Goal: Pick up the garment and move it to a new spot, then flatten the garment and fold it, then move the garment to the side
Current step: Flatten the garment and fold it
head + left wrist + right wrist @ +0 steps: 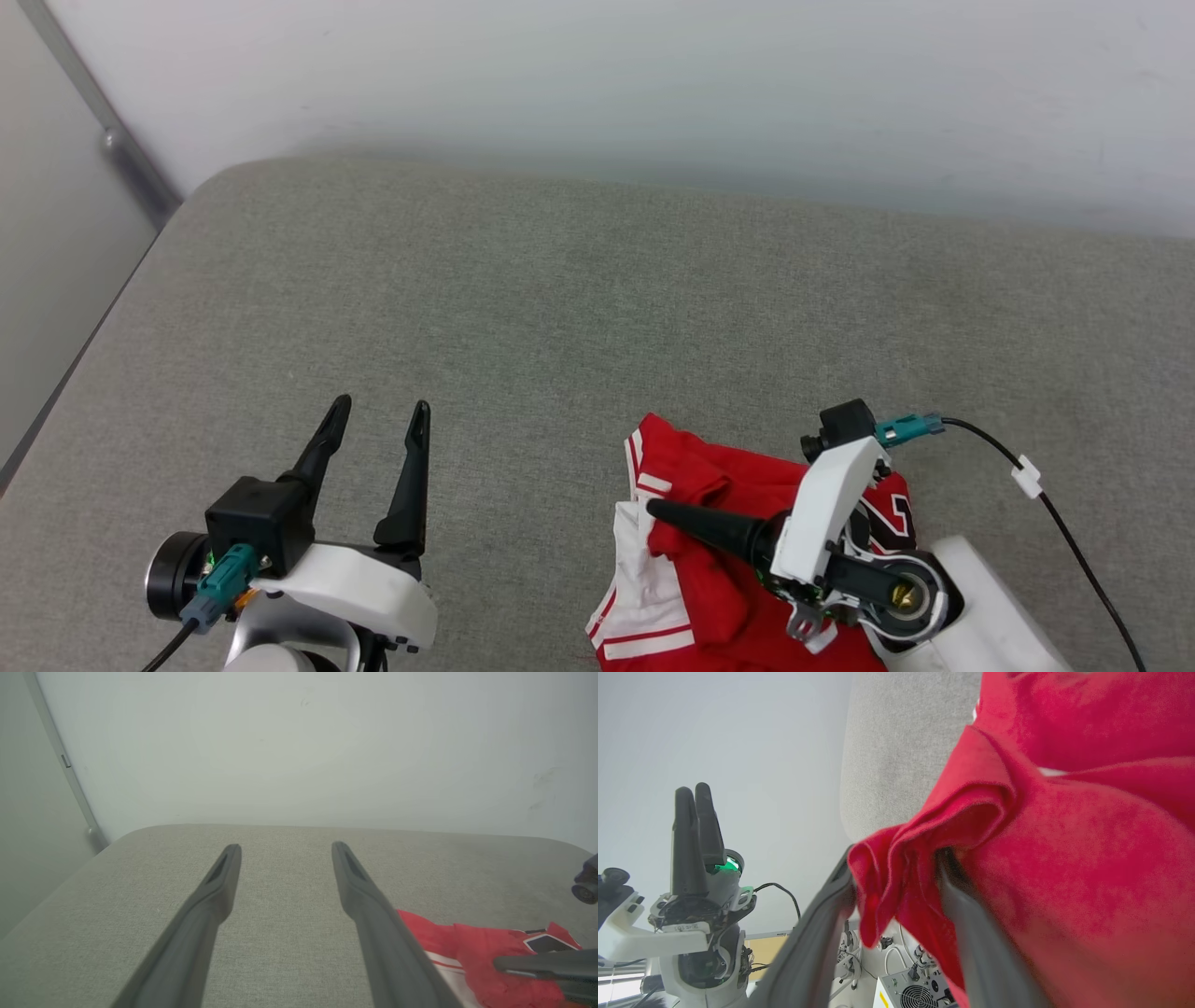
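The garment [719, 569], a red jersey with white panels and striped trim, lies crumpled at the near right of the grey cushion [579, 308]. Part of its black number shows beside my right wrist. My right gripper [658, 511] points left, low over the garment. In the right wrist view its fingers [817, 933] stand apart, and a raised fold of the garment [896, 882] sits in the gap between them. My left gripper [378, 411] is open over bare cushion to the left, holding nothing. Its fingers [219, 886] point toward the wall, with the garment [472, 947] at the lower right.
A pale wall [653, 84] rises behind the cushion, with a grey rail [121, 149] at the far left. A black cable [1064, 523] runs from my right wrist across the cushion. In the right wrist view, equipment with a fan grille [920, 994] stands below the cushion's edge.
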`<state>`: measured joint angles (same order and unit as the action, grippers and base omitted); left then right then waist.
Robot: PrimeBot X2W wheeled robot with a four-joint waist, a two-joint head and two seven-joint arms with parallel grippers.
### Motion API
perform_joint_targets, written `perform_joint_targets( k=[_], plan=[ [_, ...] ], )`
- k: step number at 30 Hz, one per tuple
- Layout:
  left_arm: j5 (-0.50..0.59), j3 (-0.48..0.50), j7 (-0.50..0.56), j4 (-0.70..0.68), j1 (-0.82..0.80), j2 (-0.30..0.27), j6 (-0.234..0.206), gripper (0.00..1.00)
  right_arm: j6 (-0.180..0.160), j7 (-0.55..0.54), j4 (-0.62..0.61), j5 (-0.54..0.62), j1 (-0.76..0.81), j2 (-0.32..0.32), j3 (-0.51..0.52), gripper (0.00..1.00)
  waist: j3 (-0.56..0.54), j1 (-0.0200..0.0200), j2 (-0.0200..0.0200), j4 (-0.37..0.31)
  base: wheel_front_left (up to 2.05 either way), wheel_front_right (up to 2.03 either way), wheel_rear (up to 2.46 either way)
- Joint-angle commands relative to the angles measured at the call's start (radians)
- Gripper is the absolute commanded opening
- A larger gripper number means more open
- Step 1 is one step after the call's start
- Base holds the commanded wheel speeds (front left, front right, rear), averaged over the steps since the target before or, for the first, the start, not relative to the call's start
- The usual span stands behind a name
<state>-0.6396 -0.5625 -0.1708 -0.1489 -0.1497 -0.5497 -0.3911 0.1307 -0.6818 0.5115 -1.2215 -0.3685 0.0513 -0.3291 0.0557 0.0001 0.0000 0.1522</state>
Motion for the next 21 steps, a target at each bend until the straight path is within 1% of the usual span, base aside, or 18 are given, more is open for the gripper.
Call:
perform_joint_targets(
  k=[1, 4, 6, 9, 11, 12, 14, 16, 19, 21],
  plan=[
    [-0.006, 0.004, -0.006, 0.005, 0.0, 0.006, 0.001, 1.0, 0.0, 0.023, 0.003, 0.006, -0.02, -0.002, -0.019, 1.0, 0.0, -0.0001, 0.0, 0.001, 0.0, 0.0, 0.0],
    [-0.008, 0.008, -0.011, 0.01, 0.01, 0.006, -0.005, 1.0, 0.0, 0.066, -0.015, 0.035, -0.046, 0.011, -0.055, 1.0, -0.005, -0.0001, 0.0, -0.008, 0.0, 0.0, 0.0],
    [-0.012, 0.008, -0.011, 0.013, 0.015, 0.006, -0.007, 1.0, 0.0, 0.117, -0.043, 0.091, -0.065, 0.05, -0.088, 1.0, -0.01, -0.0001, 0.0, -0.018, 0.0, 0.0, 0.0],
    [-0.014, 0.011, -0.015, 0.016, 0.02, 0.007, -0.013, 1.0, 0.0, 0.243, -0.086, 0.222, -0.085, 0.115, -0.134, 1.0, -0.021, -0.0001, 0.0, -0.037, 0.0, 0.0, 0.0],
    [-0.016, 0.015, -0.017, 0.018, 0.026, 0.007, -0.018, 1.0, 0.0, 0.343, -0.094, 0.347, -0.101, 0.171, -0.145, 1.0, -0.03, -0.0001, 0.0, -0.055, 0.0, 0.0, 0.0],
    [-0.018, 0.016, -0.017, 0.019, 0.03, 0.006, -0.021, 1.0, 0.0, 0.387, -0.092, 0.402, -0.102, 0.188, -0.142, 1.0, -0.034, -0.0001, 0.0, -0.063, 0.0, 0.0, 0.0],
    [-0.022, 0.023, -0.022, 0.021, 0.039, 0.003, -0.025, 1.0, 0.0, 0.457, -0.083, 0.51, -0.099, 0.22, -0.117, 1.0, -0.041, -0.0001, 0.0, -0.082, 0.0, 0.0, 0.0],
    [-0.025, 0.03, -0.025, 0.026, 0.046, 0.001, -0.032, 1.0, 0.0, 0.52, -0.079, 0.6, -0.08, 0.244, -0.063, 1.0, -0.047, -0.0001, 0.0, -0.101, 0.0, 0.0, 0.0],
    [-0.032, 0.039, -0.034, 0.03, 0.058, 0.001, -0.035, 1.0, 0.0, 0.597, -0.088, 0.726, -0.034, 0.267, 0.046, 1.0, -0.056, -0.0001, 0.0, -0.124, 0.0, 0.0, 0.0],
    [-0.037, 0.046, -0.04, 0.033, 0.066, 0.001, -0.036, 1.0, 0.0, 0.648, -0.128, 0.799, 0.0, 0.264, 0.128, 1.0, -0.061, -0.0001, 0.0, -0.136, 0.0, 0.0, 0.0]
  ],
)
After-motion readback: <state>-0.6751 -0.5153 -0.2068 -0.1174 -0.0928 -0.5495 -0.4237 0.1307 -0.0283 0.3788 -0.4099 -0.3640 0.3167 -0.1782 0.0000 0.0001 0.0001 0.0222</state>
